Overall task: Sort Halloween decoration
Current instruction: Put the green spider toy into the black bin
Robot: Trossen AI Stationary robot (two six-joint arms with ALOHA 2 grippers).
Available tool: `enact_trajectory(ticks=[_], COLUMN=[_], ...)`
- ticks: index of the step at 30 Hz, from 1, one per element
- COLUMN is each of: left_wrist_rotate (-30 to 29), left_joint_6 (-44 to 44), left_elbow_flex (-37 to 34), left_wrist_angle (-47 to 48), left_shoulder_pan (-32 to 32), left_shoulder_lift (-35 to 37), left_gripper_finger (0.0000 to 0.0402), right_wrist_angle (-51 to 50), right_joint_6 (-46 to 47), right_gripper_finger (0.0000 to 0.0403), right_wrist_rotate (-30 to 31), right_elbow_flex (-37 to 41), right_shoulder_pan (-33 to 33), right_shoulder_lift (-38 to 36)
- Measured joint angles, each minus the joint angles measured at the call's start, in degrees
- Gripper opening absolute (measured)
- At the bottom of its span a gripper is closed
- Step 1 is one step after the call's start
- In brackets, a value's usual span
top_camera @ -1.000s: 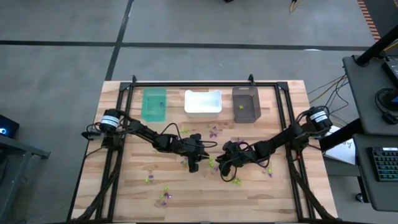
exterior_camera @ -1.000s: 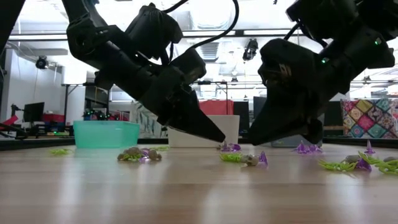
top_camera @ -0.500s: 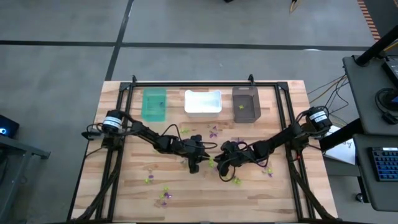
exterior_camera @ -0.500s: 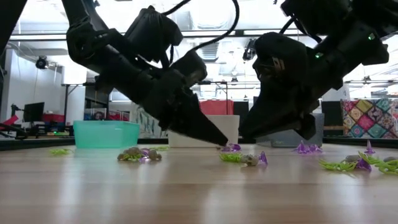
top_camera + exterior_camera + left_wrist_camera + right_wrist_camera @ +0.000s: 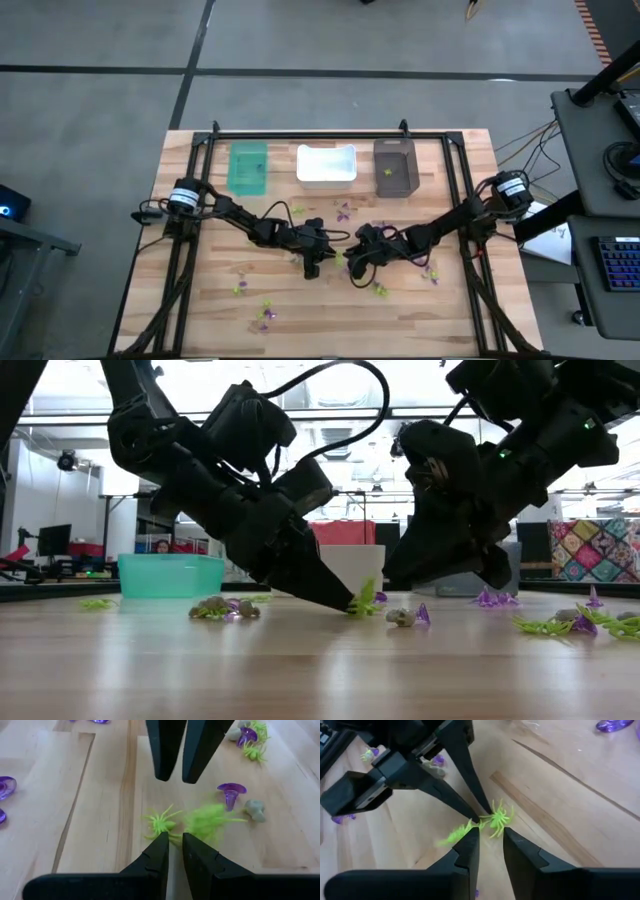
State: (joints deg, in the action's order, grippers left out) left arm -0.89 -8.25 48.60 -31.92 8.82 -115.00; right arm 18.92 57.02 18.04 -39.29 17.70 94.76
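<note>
Our left end effector [image 5: 345, 603] is down on the desk [image 5: 200, 300], fingers pinched nearly together on a lime-green spider [image 5: 161, 825] at mid-desk. Our right end effector [image 5: 489, 834] faces it, fingers parted a little with nothing between them, not clamping. We judge this the pickup step. Next: lift the spider clear of its neighbour and carry it to a bin [image 5: 248, 168] at the back.

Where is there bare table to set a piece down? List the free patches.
Free: the table's left front corner and the strip left of the teal bin. Crowded: the middle, where the left gripper and right gripper meet over a lime-green spider, with trinkets scattered toward the front.
</note>
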Motion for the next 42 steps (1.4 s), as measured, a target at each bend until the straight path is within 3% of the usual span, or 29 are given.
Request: enact_trajectory(ticks=[13, 36, 42], left_wrist_rotate=[0.0, 0.9, -1.4], left_joint_6=[0.0, 0.3, 2.2], left_elbow_flex=[0.1, 0.1, 0.1], left_wrist_angle=[0.2, 4.5, 4.4], left_shoulder_pan=[0.0, 0.1, 0.1], left_shoulder_lift=[0.0, 3.0, 3.0], left_gripper_finger=[0.0038, 0.0038, 0.0038], right_wrist_angle=[-0.7, -0.7, -0.7], right_joint_6=[-0.1, -1.7, -1.5], right_gripper_finger=[0.0161, 0.0167, 0.0167], right_wrist_rotate=[-0.2, -0.5, -2.1], right_elbow_flex=[-0.3, -0.9, -0.9], right_shoulder_pan=[-1.2, -2.6, -2.7], right_shoulder_lift=[2.3, 2.8, 2.8])
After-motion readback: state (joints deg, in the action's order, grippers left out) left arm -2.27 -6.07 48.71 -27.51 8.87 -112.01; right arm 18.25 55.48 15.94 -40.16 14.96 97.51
